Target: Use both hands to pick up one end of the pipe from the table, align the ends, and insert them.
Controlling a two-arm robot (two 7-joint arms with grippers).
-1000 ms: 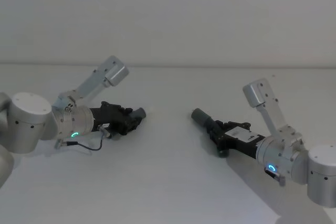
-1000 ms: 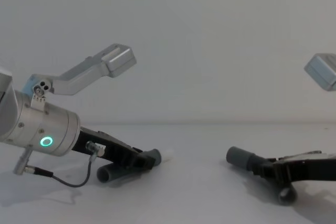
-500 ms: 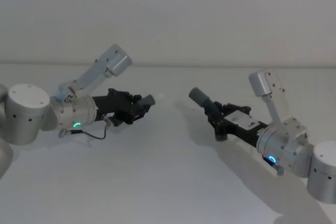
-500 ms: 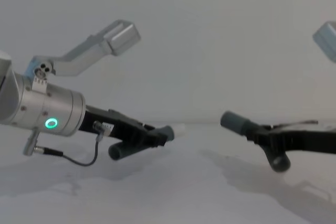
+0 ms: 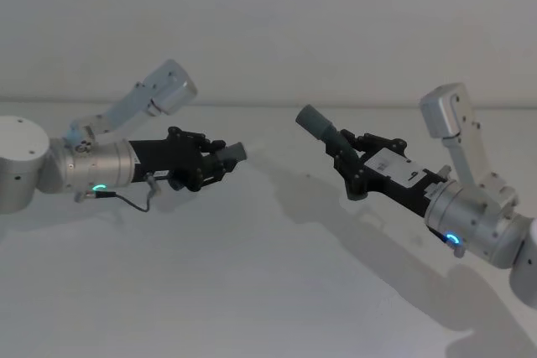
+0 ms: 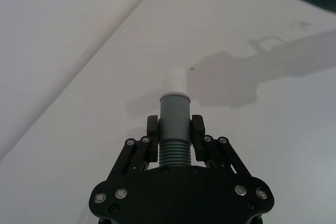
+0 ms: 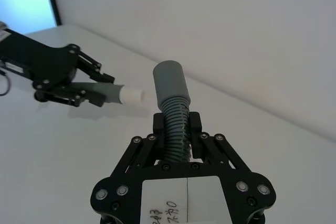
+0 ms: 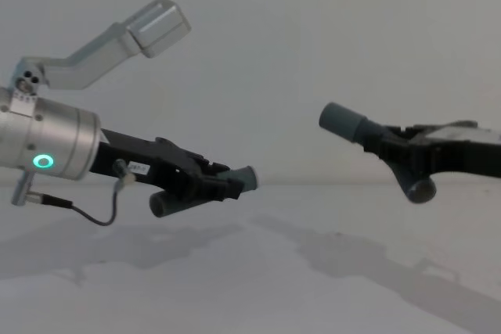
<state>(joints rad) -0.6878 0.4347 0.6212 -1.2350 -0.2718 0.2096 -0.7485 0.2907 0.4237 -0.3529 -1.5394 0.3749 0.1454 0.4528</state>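
Both pipe pieces hang above the white table [image 5: 252, 291]. My left gripper [image 5: 210, 158] is shut on the ribbed part of one pipe piece [image 5: 232, 153], whose collar points right. From the left wrist, that gripper [image 6: 175, 129] holds the grey collar [image 6: 175, 109] with its whitish tip [image 6: 177, 80] ahead. My right gripper [image 5: 352, 161] is shut on the other pipe piece, its socket collar [image 5: 315, 121] aimed up and to the left. In the right wrist view, the socket [image 7: 169, 80] stands just beside the whitish tip [image 7: 131, 96]. A gap separates the two ends [image 8: 246, 177] [image 8: 340, 120].
Shadows of both arms lie on the bare table [image 8: 235, 287] beneath the pieces. A plain pale wall stands behind. The wrist camera brackets [image 5: 164, 90] [image 5: 449, 111] stick up above each arm.
Both grippers have lifted their pipe pieces off the table and risen. The two ends have come closer together, with the socket tilted higher.
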